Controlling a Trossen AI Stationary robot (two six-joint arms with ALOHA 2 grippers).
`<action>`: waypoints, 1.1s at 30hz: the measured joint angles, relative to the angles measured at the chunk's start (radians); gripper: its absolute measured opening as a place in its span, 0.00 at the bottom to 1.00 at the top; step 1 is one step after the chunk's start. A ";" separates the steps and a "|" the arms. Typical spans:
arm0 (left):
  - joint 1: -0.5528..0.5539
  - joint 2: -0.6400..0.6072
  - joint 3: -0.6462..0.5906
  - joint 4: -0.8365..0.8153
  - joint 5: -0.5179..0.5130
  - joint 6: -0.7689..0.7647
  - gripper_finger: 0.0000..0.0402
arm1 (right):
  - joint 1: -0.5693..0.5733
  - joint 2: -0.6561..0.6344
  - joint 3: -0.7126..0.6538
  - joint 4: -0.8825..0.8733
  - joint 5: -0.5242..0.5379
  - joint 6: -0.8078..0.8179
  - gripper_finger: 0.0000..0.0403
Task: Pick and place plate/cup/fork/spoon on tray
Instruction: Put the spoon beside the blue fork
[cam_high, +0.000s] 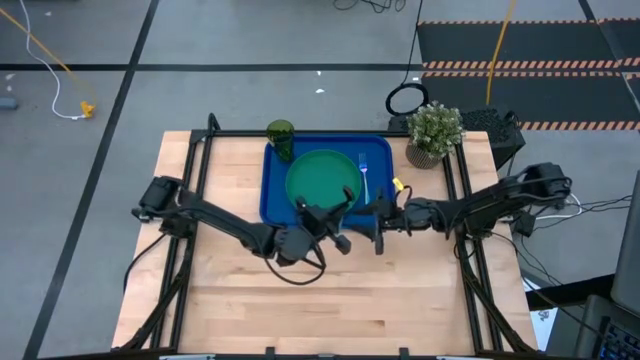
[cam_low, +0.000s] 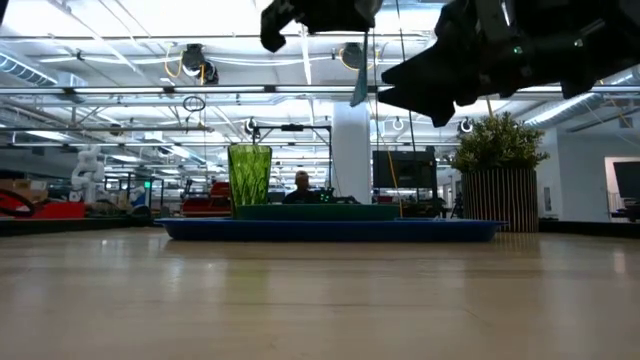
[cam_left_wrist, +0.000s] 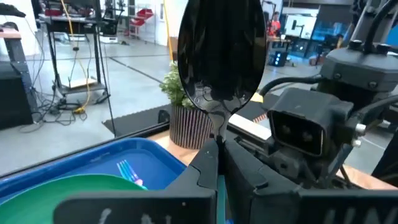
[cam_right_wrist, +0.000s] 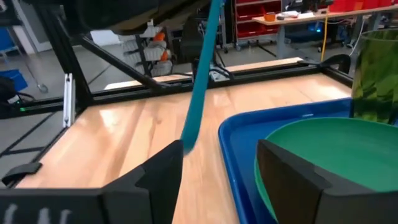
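The blue tray lies at the table's far middle. On it rest the green plate, the green cup upright at its far left corner, and the blue-handled fork to the right of the plate. My left gripper is shut on the spoon above the tray's near edge. My right gripper is open just to the right of it. In the right wrist view the spoon's blue handle hangs down between my right gripper's open fingers, its end close to one fingertip. My left gripper pinches the spoon between its two fingers at the neck just below the dark oval bowl. The bowl stands out beyond the fingertips. The light-blue handle hangs down below the gripper. The spoon is lifted clear of table and tray.
A potted plant stands at the table's far right, beside the tray's corner. Bare wooden table spreads toward the near edge. Black frame rails run along the table's sides. A person shows far off in the room.
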 joint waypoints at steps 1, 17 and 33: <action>0.002 0.009 0.000 0.016 0.003 0.008 0.02 | 0.000 0.015 0.000 0.015 -0.001 -0.001 0.50; 0.024 0.036 0.000 0.057 0.022 0.016 0.04 | 0.004 0.197 0.000 0.256 -0.054 0.003 0.49; 0.030 0.036 0.000 0.069 0.109 0.014 0.03 | 0.005 0.199 0.000 0.263 -0.030 0.033 0.14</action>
